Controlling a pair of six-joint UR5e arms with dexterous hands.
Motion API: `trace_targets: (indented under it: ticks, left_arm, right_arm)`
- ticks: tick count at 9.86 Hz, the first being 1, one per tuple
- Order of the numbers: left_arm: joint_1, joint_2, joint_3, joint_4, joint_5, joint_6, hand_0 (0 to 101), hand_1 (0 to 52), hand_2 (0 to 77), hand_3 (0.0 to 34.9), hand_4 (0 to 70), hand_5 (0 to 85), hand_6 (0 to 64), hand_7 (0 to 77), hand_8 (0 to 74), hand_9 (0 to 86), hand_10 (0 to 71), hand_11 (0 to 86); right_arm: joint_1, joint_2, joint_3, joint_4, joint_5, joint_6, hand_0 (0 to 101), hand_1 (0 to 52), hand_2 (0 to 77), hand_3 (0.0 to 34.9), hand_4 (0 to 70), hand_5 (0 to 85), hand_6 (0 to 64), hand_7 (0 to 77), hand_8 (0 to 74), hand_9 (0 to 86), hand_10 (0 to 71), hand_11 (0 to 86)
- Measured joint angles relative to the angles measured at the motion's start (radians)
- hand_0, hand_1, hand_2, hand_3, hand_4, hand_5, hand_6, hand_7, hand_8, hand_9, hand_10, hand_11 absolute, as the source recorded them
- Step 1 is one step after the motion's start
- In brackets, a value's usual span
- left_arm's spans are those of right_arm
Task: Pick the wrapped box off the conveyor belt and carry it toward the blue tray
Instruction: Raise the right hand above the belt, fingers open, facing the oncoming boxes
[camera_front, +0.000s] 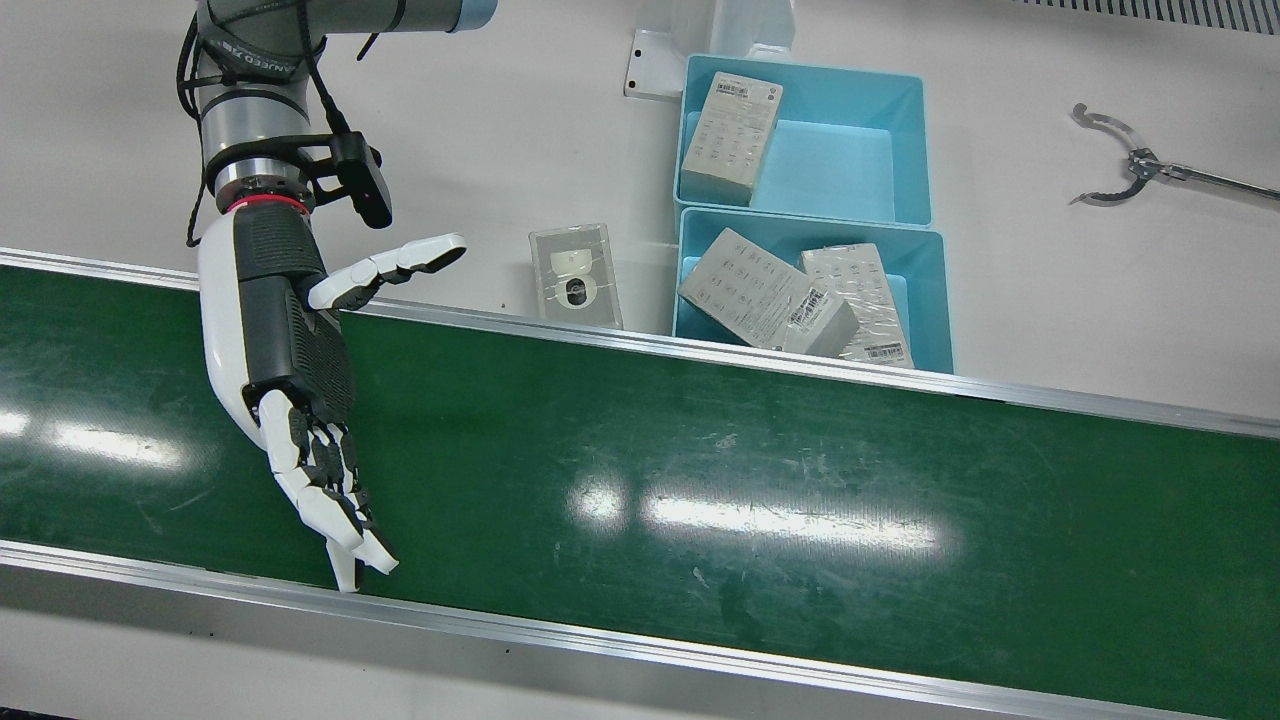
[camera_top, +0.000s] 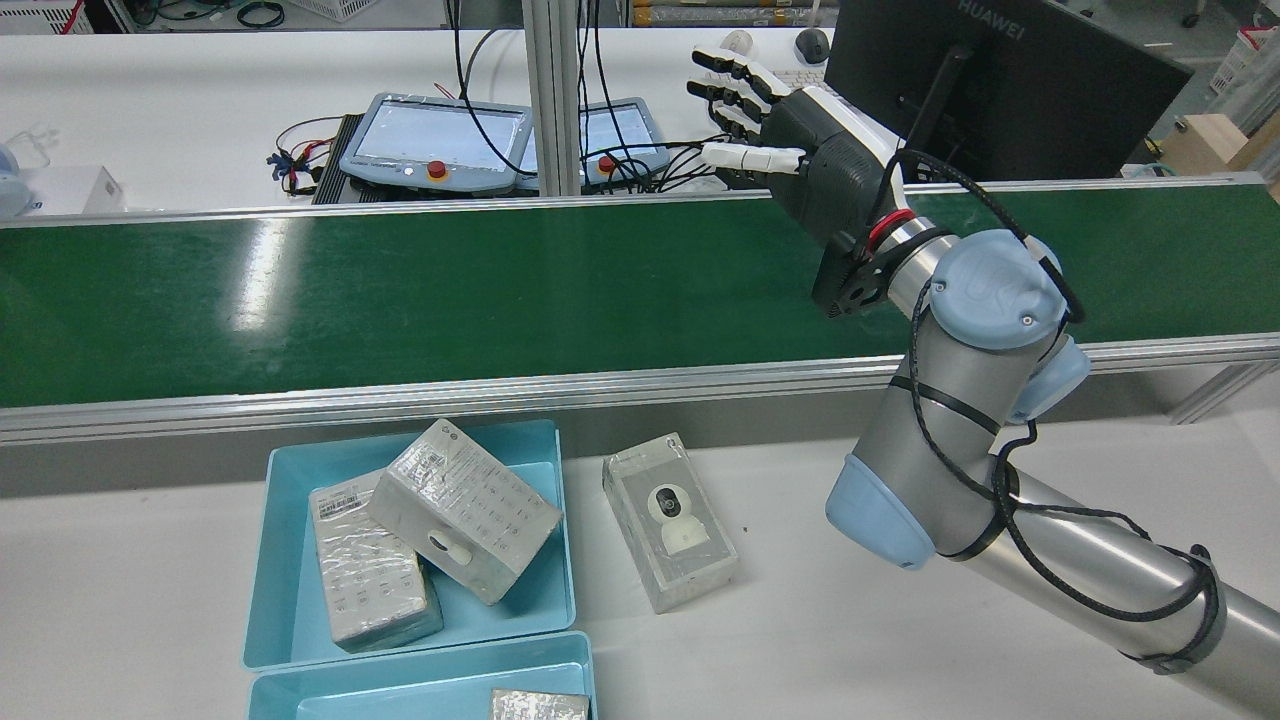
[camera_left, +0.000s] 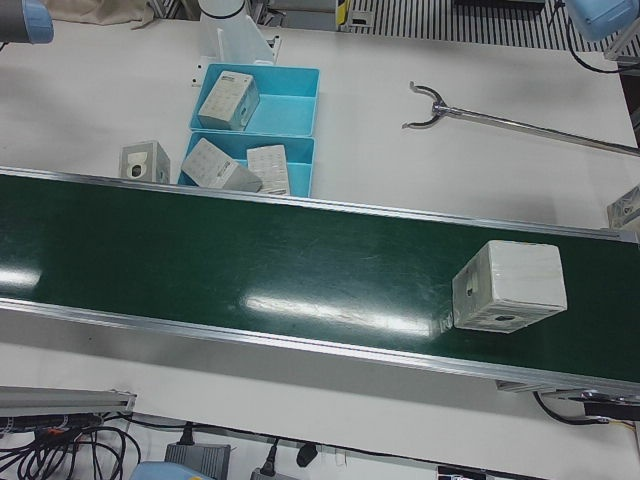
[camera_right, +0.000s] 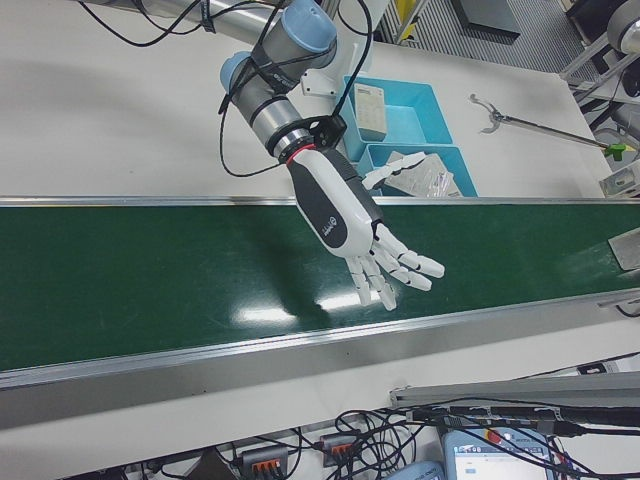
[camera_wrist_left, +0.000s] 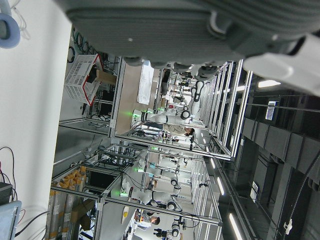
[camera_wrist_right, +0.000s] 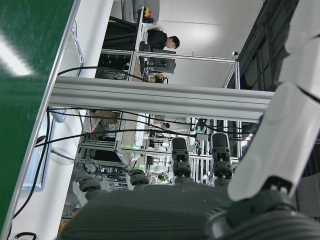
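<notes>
Five wrapped boxes: one on the conveyor belt (camera_left: 250, 270) at its 3 o'clock end (camera_left: 508, 287), three in blue trays, one on the bench (camera_front: 574, 275). Two blue trays (camera_front: 905, 150). One robot hand (camera_front: 290, 360). One reacher tool (camera_front: 1140, 165).

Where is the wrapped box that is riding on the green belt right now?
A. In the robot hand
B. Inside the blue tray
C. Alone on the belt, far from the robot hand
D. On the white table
C: the left-front view shows the wrapped box sitting alone on the conveyor belt, while the open right robot hand holds nothing.
</notes>
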Motion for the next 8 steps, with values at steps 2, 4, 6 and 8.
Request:
trace_targets:
  ticks: [2,4,6,8]
  left_arm:
    - [0.000,0.000,0.000,0.000,0.000,0.000,0,0.0,1.1,0.0,0.5,0.5,0.0,0.5,0.0,0.0,0.5,0.0]
    - [0.000,0.000,0.000,0.000,0.000,0.000,0,0.0,1.1,0.0,0.5,0.5,0.5,0.5,0.5,0.0,0.5,0.0]
    - [0.000,0.000,0.000,0.000,0.000,0.000,0,0.0,1.1,0.0,0.5,0.5,0.0,0.5,0.5,0.0,0.0,0.0]
    - [0.000,0.000,0.000,0.000,0.000,0.000,0,0.0,0.5,0.0,0.0,0.5,0.5,0.5,0.5,0.5,0.5,0.0]
  right_arm:
    - [0.024,-0.016,-0.008,0.053,-0.032,-0.003,39,8.2,10.9,29.7,1.1,16.9,0.0,16.9,0.0,4.9,1.6,3.3]
    - [0.054,-0.018,-0.009,0.070,-0.060,-0.008,40,9.3,12.0,29.6,0.5,16.9,0.0,17.5,0.0,4.9,1.6,2.7]
    - [0.060,-0.012,-0.006,0.074,-0.076,-0.014,40,9.3,13.6,29.6,2.7,18.0,0.0,19.1,0.0,3.8,1.6,3.8]
    - [0.058,0.001,-0.008,0.074,-0.081,-0.024,40,9.3,14.7,29.6,4.4,18.0,0.0,19.1,0.0,3.8,1.6,3.8]
